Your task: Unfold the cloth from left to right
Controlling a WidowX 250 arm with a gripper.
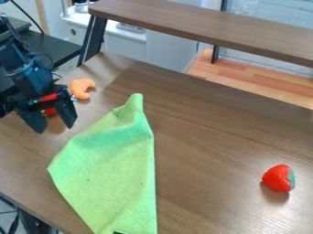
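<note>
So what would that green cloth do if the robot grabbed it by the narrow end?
The green cloth would probably hang limp rather than stay flat, since its narrow end already puckers and folds softly. It looks thin, so likely light for its size. Its matte, fuzzy-looking surface suggests it shouldn't slip easily.

A brown wood table [207, 137] fills most of the view. Above its far side is a long brown shelf [202, 27] on dark legs. Behind are a lighter wood top [250, 87], a white cabinet [171, 50] and pale glass [269, 23].
</note>
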